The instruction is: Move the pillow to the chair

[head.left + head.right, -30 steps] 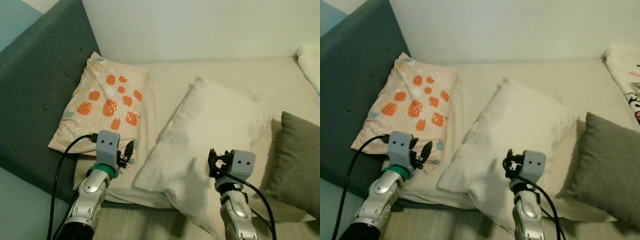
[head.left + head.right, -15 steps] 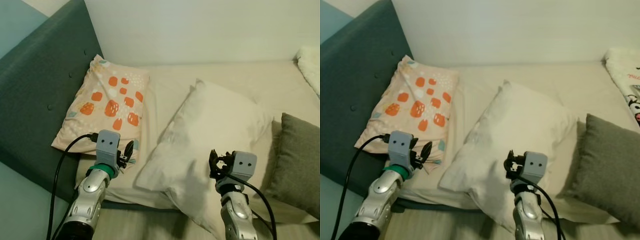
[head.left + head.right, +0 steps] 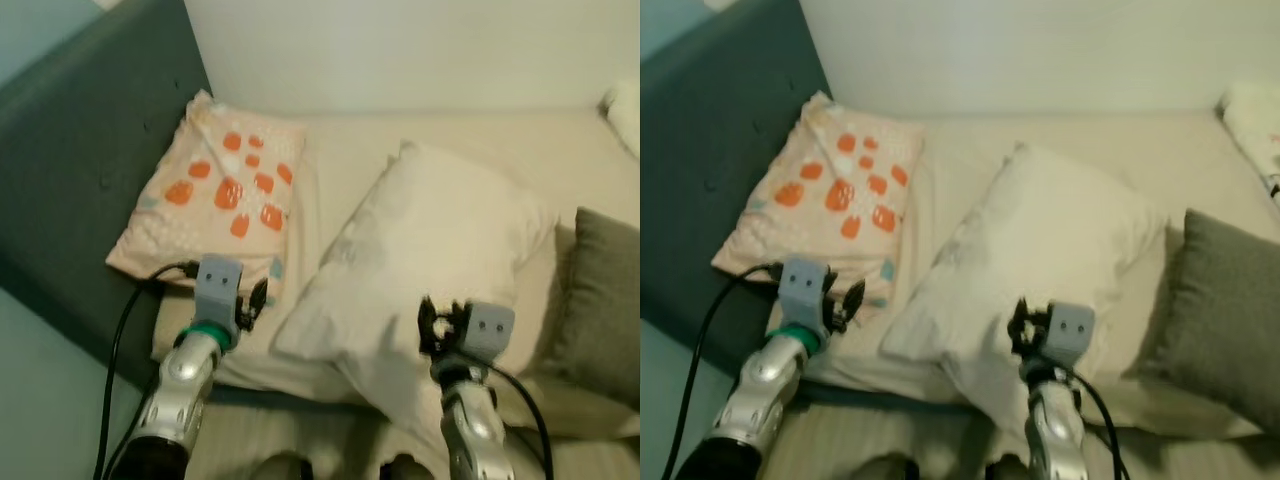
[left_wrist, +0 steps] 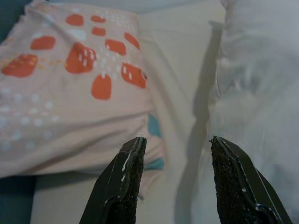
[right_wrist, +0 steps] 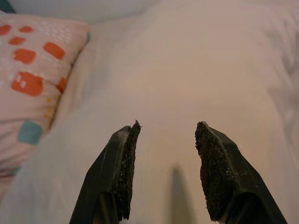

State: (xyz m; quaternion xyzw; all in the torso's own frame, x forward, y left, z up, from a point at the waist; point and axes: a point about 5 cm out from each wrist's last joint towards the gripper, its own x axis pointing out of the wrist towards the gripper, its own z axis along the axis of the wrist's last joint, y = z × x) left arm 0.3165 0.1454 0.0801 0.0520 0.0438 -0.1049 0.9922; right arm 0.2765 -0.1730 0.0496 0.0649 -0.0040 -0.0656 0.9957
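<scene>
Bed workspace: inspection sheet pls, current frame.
Surface: cream bed sheet, wrinkled.
Job's things: white pillow lies at the middle of the bed, ungrasped; no chair seen.
Clutter: orange-patterned pillow against the headboard; grey cushion to the robot's right.
Grippers: left gripper open, hovering between the patterned and white pillows; right gripper open, over the white pillow.
Cables: black cable loops from the left wrist; another runs along the right arm.
Surroundings: dark teal headboard, white wall.

Head pair looks down on bed [image 3: 440, 150] — wrist views close, both catching white pillow [image 5: 196, 79].
</scene>
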